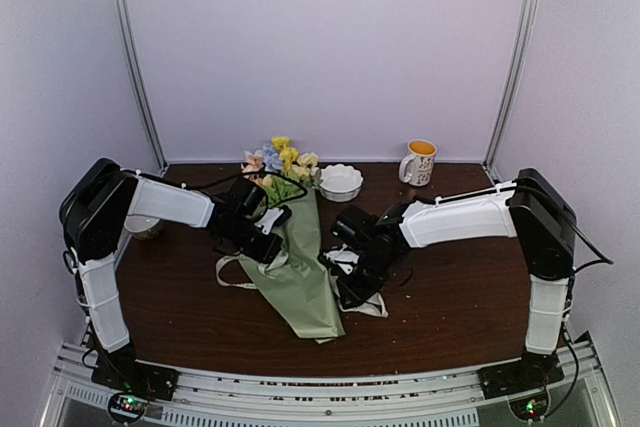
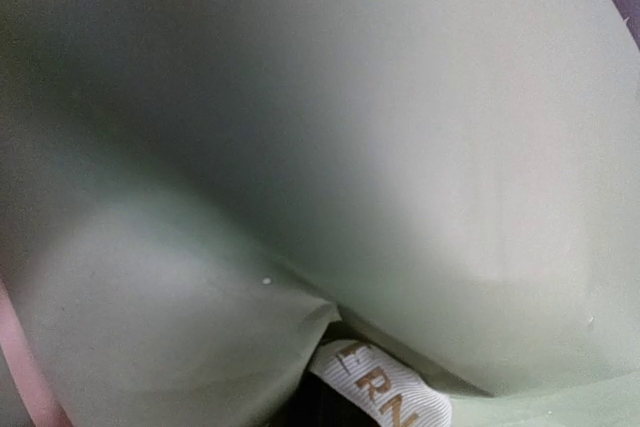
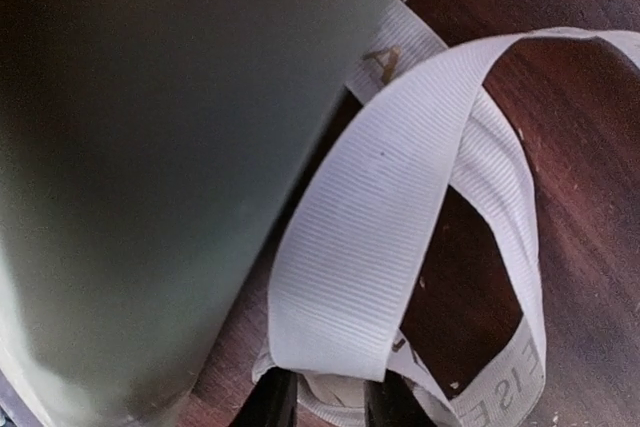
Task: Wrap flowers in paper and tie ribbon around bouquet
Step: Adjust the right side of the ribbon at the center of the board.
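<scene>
Bouquet lies mid-surface, flowers already rolled in green paper, but we find the ribbon only looped loose beside it, no bow yet; right end effector is part open at the ribbon, left end effector clamped tight against the paper.

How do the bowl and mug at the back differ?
The bowl is low, wide and scallop-rimmed; the mug is taller, with a handle. The bowl is white throughout; the mug is orange inside. The bowl sits beside the flowers; the mug stands apart. Both stand upright near the table far edge.
</scene>
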Robot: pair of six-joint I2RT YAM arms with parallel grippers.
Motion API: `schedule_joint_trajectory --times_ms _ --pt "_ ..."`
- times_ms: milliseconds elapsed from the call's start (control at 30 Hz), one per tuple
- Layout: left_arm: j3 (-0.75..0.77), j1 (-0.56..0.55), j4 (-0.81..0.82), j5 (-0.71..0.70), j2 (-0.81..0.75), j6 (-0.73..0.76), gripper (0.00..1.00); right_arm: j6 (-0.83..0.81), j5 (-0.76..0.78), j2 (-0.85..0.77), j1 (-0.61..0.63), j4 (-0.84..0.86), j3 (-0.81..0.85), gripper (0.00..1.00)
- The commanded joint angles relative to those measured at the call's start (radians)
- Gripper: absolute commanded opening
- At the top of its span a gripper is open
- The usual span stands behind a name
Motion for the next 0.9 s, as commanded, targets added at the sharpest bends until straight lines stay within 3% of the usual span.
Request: schedule_joint_trajectory --times_ms 0,167,433,500,633,867 --pt "-0.043 0.024 -0.097 -0.078 0.056 0.019 0.0 -0.05 -0.035 -0.024 0.012 -0.013 -0.039 0.3" --pt "-0.044 0.028 -0.094 -0.077 0.056 0.018 0.0 -0.096 -0.082 -0.057 0.027 -0.005 -0.093 0.4" --pt "-0.046 0.029 -0.094 -0.075 0.056 0.021 0.0 -0.098 0.072 -0.047 0.067 0.004 -0.087 0.39" --pt "-0.045 0.029 -0.094 -0.075 0.055 0.021 0.0 -0.106 0.135 -0.056 0.077 0.011 -0.101 0.31" --pt "-0.046 0.031 -0.094 -0.075 0.055 0.021 0.0 -0.112 0.208 -0.088 0.085 0.002 -0.123 0.02" --pt "-0.046 0.035 -0.096 -0.079 0.057 0.022 0.0 -0.128 0.143 -0.24 0.061 -0.056 -0.107 0.0"
